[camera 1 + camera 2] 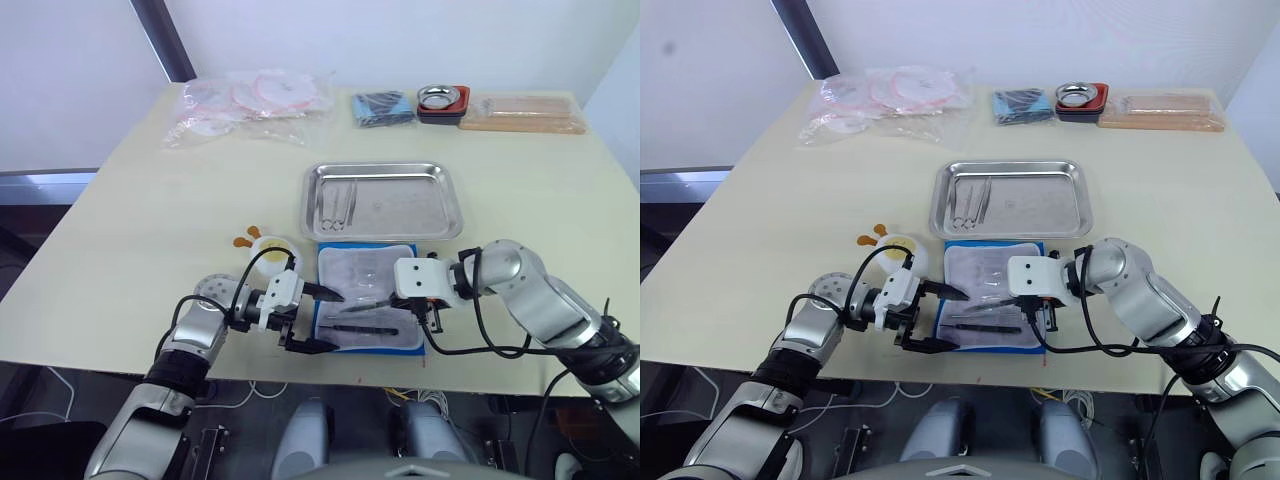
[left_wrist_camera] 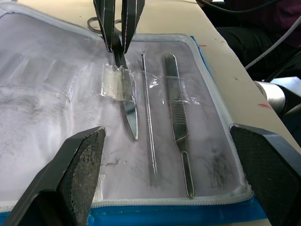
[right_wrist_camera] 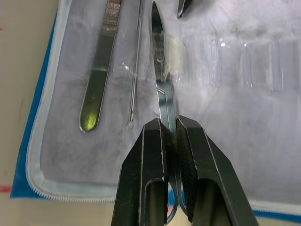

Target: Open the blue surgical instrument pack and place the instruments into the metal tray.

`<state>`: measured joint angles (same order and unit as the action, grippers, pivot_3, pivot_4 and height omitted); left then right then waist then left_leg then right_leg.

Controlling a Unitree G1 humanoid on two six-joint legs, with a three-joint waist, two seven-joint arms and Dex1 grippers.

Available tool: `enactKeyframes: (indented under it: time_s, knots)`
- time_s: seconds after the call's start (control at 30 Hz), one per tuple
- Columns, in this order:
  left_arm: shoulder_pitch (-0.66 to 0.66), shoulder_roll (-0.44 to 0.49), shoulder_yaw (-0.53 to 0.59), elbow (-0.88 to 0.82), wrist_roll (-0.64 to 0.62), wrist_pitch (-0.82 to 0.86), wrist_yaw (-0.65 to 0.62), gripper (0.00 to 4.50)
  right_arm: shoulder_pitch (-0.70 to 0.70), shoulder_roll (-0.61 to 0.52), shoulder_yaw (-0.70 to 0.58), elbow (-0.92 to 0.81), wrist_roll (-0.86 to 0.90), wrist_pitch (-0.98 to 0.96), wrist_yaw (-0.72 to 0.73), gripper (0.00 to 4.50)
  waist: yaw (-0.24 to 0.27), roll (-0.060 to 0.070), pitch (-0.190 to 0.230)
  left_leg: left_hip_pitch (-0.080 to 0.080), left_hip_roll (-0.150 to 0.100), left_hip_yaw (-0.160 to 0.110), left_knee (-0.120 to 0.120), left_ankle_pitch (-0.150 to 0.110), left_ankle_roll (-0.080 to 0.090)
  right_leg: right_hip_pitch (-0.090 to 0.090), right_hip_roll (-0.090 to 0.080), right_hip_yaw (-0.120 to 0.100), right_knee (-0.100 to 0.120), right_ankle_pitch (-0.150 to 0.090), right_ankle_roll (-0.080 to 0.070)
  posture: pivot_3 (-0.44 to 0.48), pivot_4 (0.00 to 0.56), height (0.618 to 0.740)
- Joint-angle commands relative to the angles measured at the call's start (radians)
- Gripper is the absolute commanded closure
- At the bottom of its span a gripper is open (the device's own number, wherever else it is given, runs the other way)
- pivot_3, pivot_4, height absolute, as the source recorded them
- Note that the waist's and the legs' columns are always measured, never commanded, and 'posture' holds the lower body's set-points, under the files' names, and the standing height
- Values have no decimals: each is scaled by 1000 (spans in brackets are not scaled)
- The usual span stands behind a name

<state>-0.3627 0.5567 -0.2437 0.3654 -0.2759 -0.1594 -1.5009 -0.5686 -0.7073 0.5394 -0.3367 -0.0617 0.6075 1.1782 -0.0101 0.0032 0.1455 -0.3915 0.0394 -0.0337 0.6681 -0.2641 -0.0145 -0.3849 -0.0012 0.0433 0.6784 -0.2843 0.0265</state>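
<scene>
A: Where's the blue surgical instrument pack [image 1: 368, 296]?
B: We see it unfolded flat at the tabletop's [image 1: 150, 230] near edge, just in front of the metal tray [image 1: 381, 200]. Three instruments lie in it.
A: Right pincer [image 3: 170, 136]?
B: Clenched on the scissors [image 3: 161, 89]; long axis runs left-right, tip toward our left pincer [image 1: 316, 318].
A: Left?
B: Spread wide, gripping nothing, at the pack's left edge.

A lab-like test room: a pale table [image 1: 120, 250] against bare white walls, bagged medical supplies [image 1: 250, 105] at its far upper left.
</scene>
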Motion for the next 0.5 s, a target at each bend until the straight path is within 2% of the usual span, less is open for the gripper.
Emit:
enactKeyframes:
  time_s: [0.03, 0.5]
  knots:
    - [24, -3, -37, 48, 63, 41, 28, 0, -19, -24, -22, -34, 7, -13, 17, 4433, 0, 0, 0, 0, 0, 0, 0, 0, 0, 0, 0, 0, 0, 0, 0, 0, 150, 740]
    - [31, -8, -38, 45, 65, 42, 34, 0, 4, -163, -91, -44, 36, -68, 66, 4433, 0, 0, 0, 0, 0, 0, 0, 0, 0, 0, 0, 0, 0, -1, 2, 0, 150, 740]
